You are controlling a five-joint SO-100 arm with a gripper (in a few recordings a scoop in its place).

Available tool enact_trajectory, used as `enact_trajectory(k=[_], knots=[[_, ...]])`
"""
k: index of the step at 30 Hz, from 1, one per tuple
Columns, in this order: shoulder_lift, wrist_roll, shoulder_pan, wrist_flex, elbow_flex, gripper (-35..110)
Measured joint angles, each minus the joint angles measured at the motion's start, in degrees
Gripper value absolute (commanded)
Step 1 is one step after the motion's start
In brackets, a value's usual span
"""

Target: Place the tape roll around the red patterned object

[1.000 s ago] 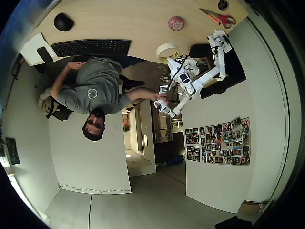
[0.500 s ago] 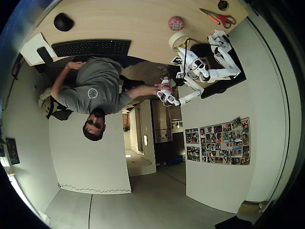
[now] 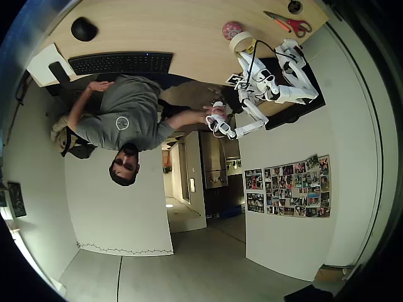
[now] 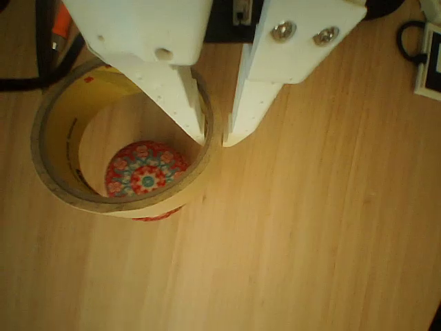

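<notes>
White two-finger claw [image 4: 215, 134] grips the wall of the pale cream-yellow ring of tape [image 4: 124, 141], one finger inside the hole and the other outside, pinching the ring's right-hand side as the wrist view shows it. I am holding the ring above the wooden table [image 4: 317, 227], hanging left of and below the fingertips in that view.

Through the hole I see the small round red object with a flower-like speckled pattern [image 4: 145, 172]. It sits toward the lower edge of the opening, and a sliver of red shows below the ring's near rim, so I judge the ring is not centred over it.

From overhead, the claw [image 3: 247, 49] and ring [image 3: 241, 41] are just beside the red object [image 3: 231, 29], with red-handled scissors [image 3: 291, 24] well apart to the right.

To do this step well, I would nudge the claw until the red object sits in the middle of the hole, keep the ring level, lower it until it rests on the wood, and only then release. Dropping early risks the rim landing on the dome.
</notes>
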Motion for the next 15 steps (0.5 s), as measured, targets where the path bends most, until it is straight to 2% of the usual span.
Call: enact_trajectory(k=[15], knots=[[-12.0,5.4,2.6,-1.7,-5.5,0]])
